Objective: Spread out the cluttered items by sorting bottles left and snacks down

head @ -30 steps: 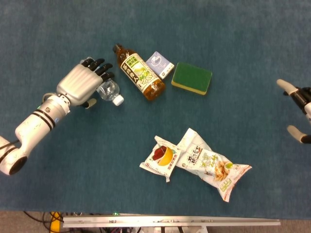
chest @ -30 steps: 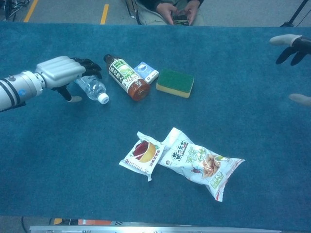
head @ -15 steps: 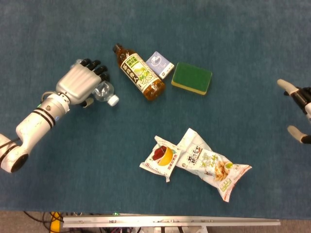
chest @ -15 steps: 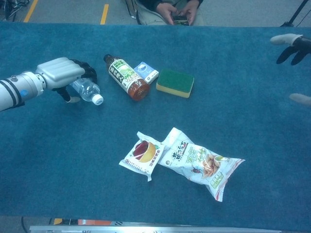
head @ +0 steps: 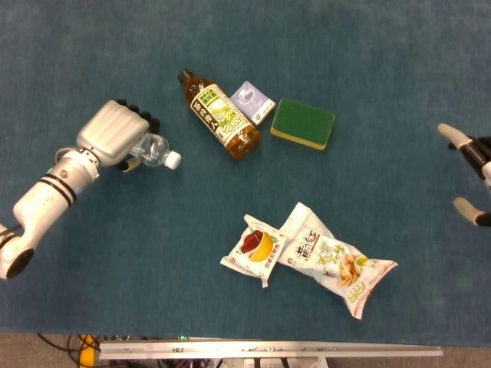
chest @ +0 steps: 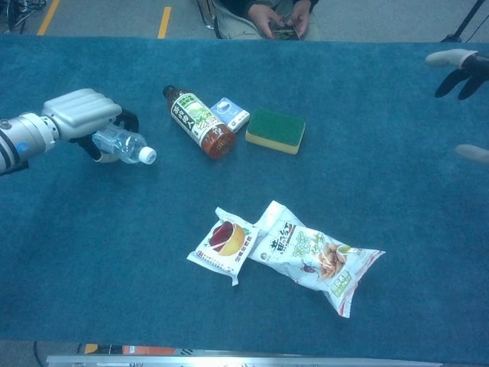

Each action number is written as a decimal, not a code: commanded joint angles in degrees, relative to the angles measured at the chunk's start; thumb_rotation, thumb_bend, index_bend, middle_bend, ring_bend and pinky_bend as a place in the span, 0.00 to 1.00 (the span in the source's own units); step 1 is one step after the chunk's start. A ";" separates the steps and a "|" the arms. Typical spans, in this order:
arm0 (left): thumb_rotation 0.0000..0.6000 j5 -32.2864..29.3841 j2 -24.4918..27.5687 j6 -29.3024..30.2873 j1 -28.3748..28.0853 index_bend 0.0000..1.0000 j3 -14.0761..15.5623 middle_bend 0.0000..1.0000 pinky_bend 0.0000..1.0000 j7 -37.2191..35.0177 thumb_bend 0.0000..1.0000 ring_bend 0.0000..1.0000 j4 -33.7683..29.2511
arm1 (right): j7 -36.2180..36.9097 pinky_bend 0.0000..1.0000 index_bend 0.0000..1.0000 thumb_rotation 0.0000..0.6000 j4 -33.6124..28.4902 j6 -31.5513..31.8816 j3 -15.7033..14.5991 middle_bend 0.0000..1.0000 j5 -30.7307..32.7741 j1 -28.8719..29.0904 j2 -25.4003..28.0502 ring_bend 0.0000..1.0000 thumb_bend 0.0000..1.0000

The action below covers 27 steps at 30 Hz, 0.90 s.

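My left hand (head: 111,135) (chest: 80,113) grips a clear water bottle (head: 156,152) (chest: 124,145) lying on the blue table, its white cap pointing right. A brown tea bottle (head: 220,115) (chest: 197,121) with a green label lies to the right, apart from the hand. Two snack bags lie lower in the middle: a small one with a red and yellow picture (head: 253,249) (chest: 224,244) and a longer white one (head: 335,261) (chest: 313,256), overlapping at their edges. My right hand (head: 469,172) (chest: 461,73) hangs at the far right edge, fingers apart, holding nothing.
A small blue and white carton (head: 252,101) (chest: 229,113) lies against the tea bottle, with a green and yellow sponge (head: 303,123) (chest: 276,130) just right of it. A person's hands (chest: 279,17) show beyond the table's far edge.
My left hand has closed around the water bottle and drawn it leftward, away from the tea bottle. The right hand has stayed put.
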 commanded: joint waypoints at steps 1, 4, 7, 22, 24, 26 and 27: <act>1.00 0.19 1.28 1.55 0.99 0.42 0.33 0.50 0.45 0.42 0.26 0.40 -1.31 | 0.11 0.51 0.00 1.00 0.01 -0.03 0.03 0.31 -0.03 0.01 -0.03 0.31 0.22; 1.00 0.45 2.88 3.15 2.20 0.42 0.87 0.50 0.45 0.81 0.26 0.40 -2.84 | 0.22 0.51 0.00 1.00 0.08 -0.12 0.06 0.31 -0.11 0.05 -0.04 0.31 0.22; 1.00 0.74 4.70 5.11 3.71 0.42 1.50 0.49 0.44 1.02 0.26 0.40 -4.38 | 0.42 0.51 0.00 1.00 0.21 -0.11 0.14 0.31 -0.19 0.07 -0.09 0.31 0.22; 1.00 2.77 14.14 15.07 13.55 0.41 6.52 0.48 0.44 5.54 0.26 0.40 -14.80 | 1.61 0.51 0.00 1.00 1.07 -1.00 0.55 0.31 -0.72 0.88 -0.77 0.31 0.22; 1.00 3.05 14.44 15.15 14.24 0.41 7.12 0.48 0.44 6.23 0.26 0.40 -15.84 | 1.74 0.51 0.00 1.00 1.11 -1.01 0.56 0.31 -0.88 0.93 -0.77 0.31 0.22; 1.00 3.39 14.30 15.13 14.88 0.41 7.60 0.48 0.44 7.25 0.26 0.40 -16.57 | 1.95 0.51 0.00 1.00 1.14 -0.98 0.52 0.31 -1.06 0.92 -0.76 0.31 0.22; 1.00 3.44 14.12 15.04 15.08 0.41 7.70 0.48 0.44 7.61 0.26 0.40 -16.77 | 2.01 0.51 0.00 1.00 1.18 -0.97 0.51 0.31 -1.12 0.92 -0.75 0.31 0.22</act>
